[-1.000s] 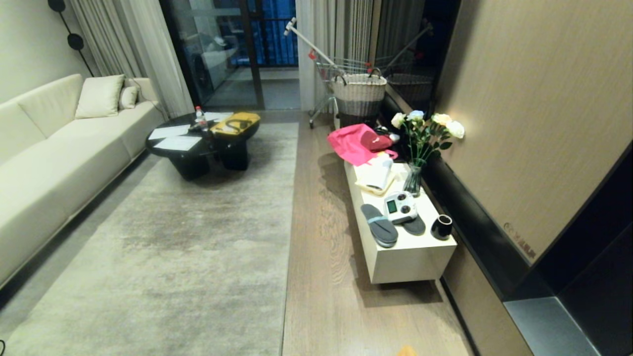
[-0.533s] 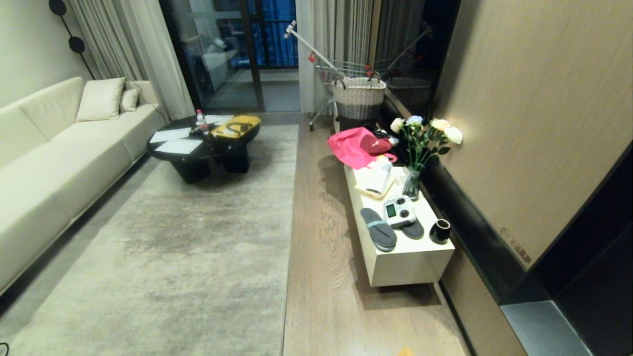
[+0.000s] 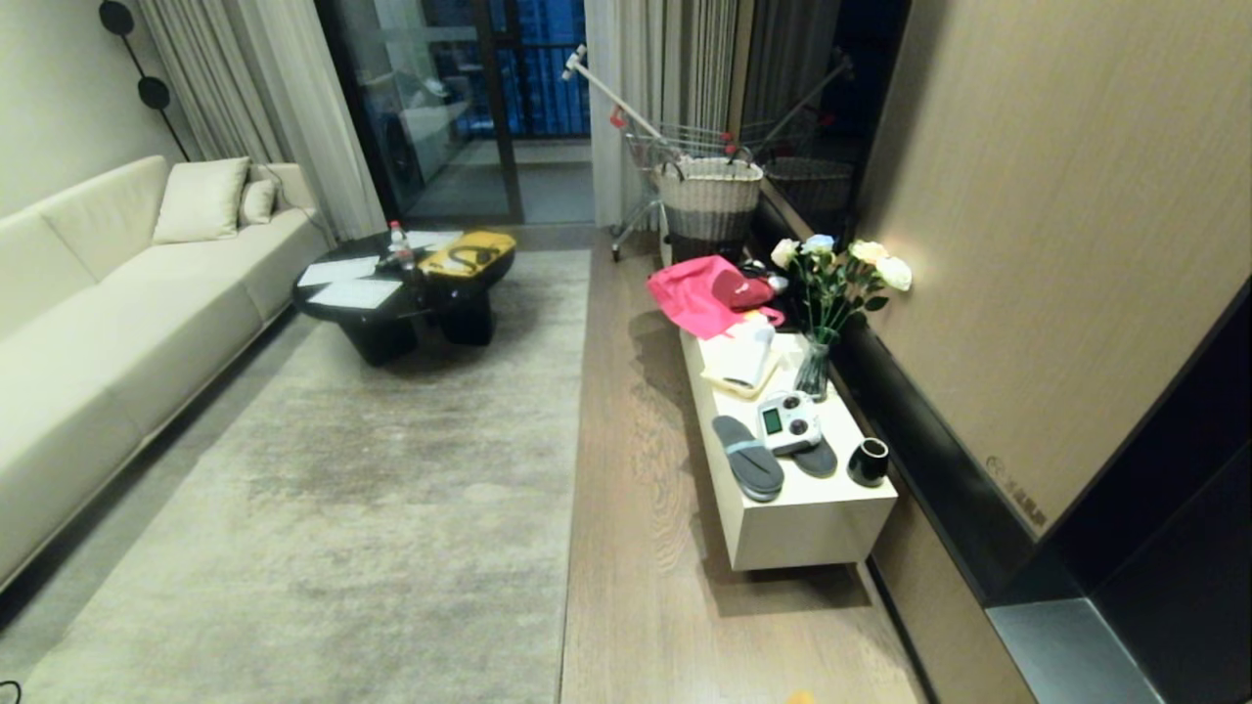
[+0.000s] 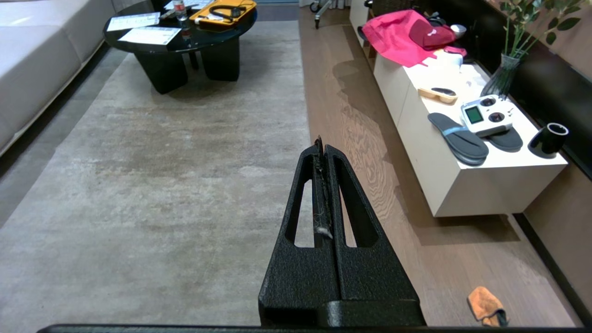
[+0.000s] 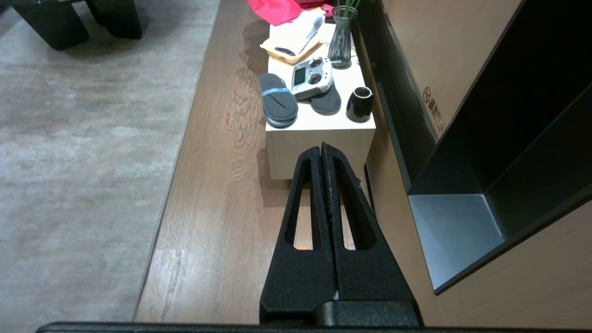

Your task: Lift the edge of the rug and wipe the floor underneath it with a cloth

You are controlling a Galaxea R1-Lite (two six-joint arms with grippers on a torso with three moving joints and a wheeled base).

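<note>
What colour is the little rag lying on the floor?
The cloth is orange-tan. It shows best in the left wrist view, lying on the wood floor.

On the white table (image 3: 812,528) stand a black cup (image 3: 869,462), grey slippers (image 3: 748,458), a remote controller (image 3: 788,422), a flower vase (image 3: 814,370) and a pink cloth (image 3: 696,290); a black coffee table (image 3: 401,303) sits well left of it.

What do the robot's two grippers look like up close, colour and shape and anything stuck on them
Both are matt black with a grainy, textured surface. The left gripper and right gripper each have two long fingers tapering to a narrow tip, every finger pierced by one elongated slot. Pale lint or fluff clings along the seam between the left gripper's fingers. No cables or markings show.
</note>
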